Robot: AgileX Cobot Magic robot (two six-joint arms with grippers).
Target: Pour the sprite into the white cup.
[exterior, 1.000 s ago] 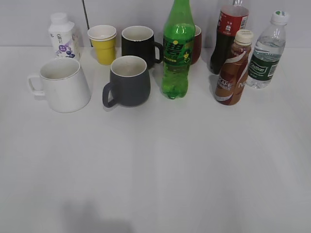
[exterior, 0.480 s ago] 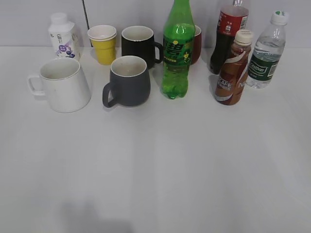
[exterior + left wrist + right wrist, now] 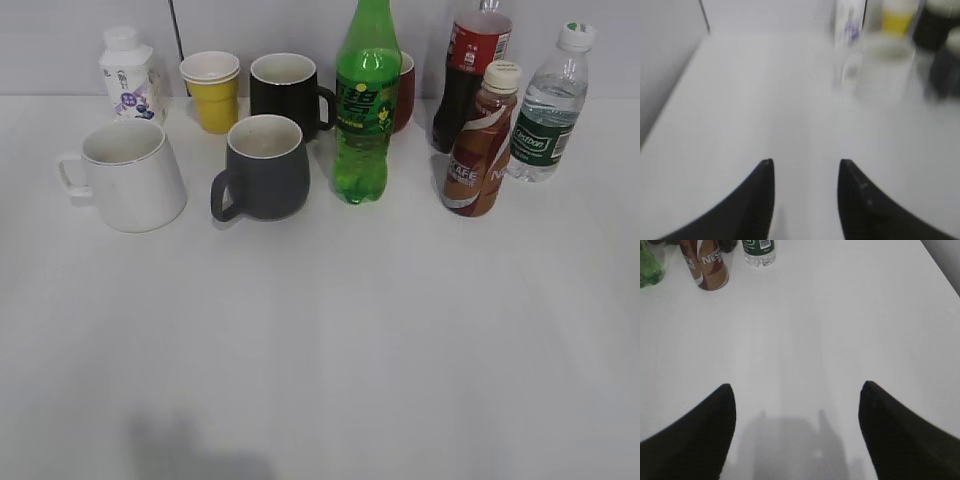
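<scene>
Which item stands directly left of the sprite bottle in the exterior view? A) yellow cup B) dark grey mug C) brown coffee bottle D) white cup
B: in the exterior view the dark grey mug stands just left of the sprite bottle, handle to the left, while the white cup stands further left beyond it.

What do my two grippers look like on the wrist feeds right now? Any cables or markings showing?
Only the fingers show. The left gripper has two dark, nearly black fingers that curve and taper to points; that feed is blurred. The right gripper has matching black tapered fingers with smooth matte surfaces. No cables, markings or arm links appear in any view.
</scene>
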